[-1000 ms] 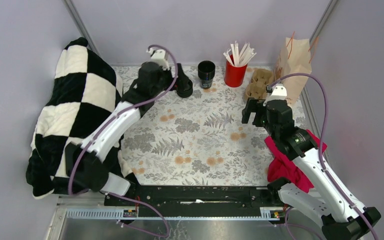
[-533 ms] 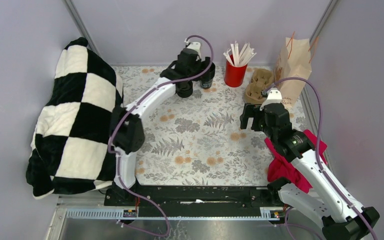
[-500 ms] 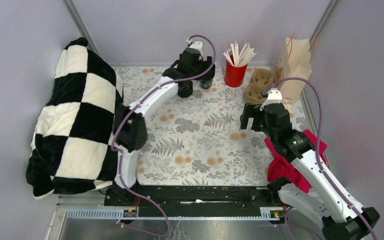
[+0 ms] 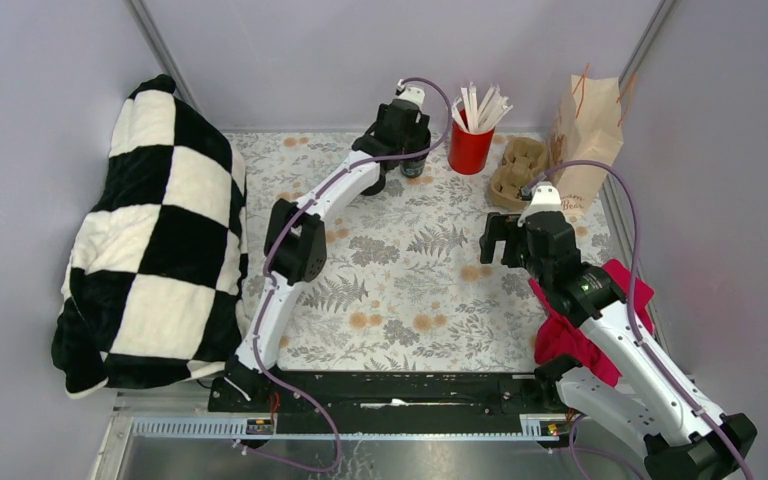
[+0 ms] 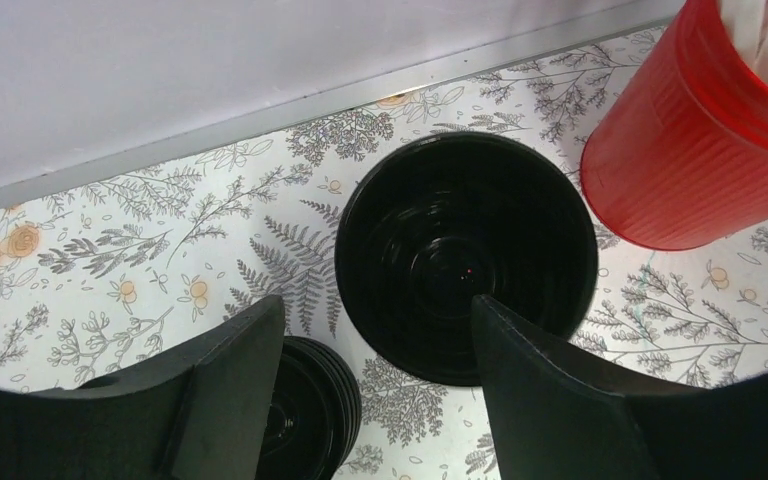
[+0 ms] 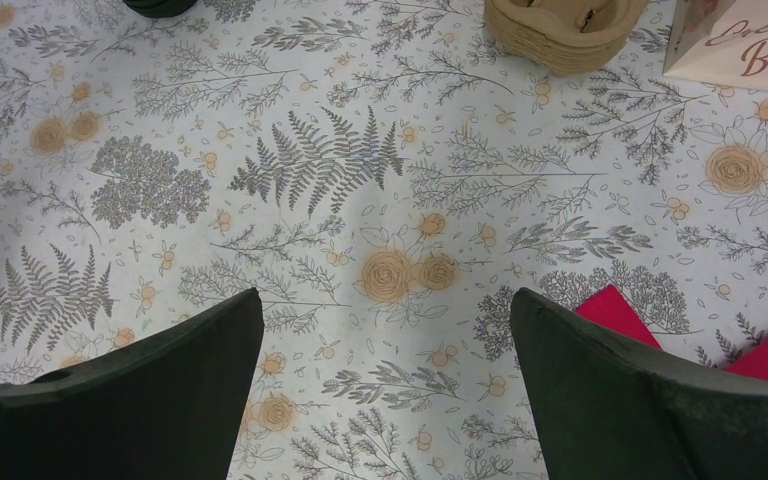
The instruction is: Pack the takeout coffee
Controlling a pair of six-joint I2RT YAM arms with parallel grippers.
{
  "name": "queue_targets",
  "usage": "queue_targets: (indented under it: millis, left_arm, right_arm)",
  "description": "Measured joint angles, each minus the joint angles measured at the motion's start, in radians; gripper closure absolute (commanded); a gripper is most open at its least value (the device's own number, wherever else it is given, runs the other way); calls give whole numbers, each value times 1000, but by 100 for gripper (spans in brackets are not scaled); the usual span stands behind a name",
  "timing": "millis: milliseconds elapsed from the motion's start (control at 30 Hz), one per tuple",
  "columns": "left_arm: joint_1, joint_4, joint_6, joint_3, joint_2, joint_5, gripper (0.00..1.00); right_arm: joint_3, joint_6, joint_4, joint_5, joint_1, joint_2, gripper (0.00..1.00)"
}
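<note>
The takeout coffee (image 5: 465, 255) is a small black cup standing at the back of the table; from above it shows dark concentric rings inside a round rim. In the top view only its lower part (image 4: 413, 167) shows under the arm. My left gripper (image 5: 375, 305) (image 4: 407, 142) hovers over it, open. The right finger (image 5: 550, 400) overlaps the cup's near rim. The left finger (image 5: 225, 390) hangs over a stack of black lids (image 5: 312, 410). My right gripper (image 6: 385, 295) (image 4: 503, 238) is open above bare tablecloth, holding nothing.
A red cup of white sticks (image 4: 470, 147) (image 5: 690, 150) stands right beside the coffee. A brown pulp carrier (image 4: 518, 168) (image 6: 565, 30) and a paper bag (image 4: 588, 125) are at the back right. A red cloth (image 4: 588, 312) lies by the right arm, a checkered blanket (image 4: 150, 230) at left.
My left arm swung right from the lids to above the black cup, and its jaws narrowed a little. The right arm barely moved.
</note>
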Motion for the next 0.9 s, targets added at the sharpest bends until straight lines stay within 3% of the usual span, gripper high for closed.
queue_targets:
  millis: [267, 900]
  left_arm:
    - [8, 34, 29, 61, 63, -1, 45]
    - [32, 92, 12, 67, 75, 16, 68]
  right_arm:
    - [-2, 0, 19, -9, 0, 30, 0]
    - [-2, 0, 20, -23, 0, 45, 0]
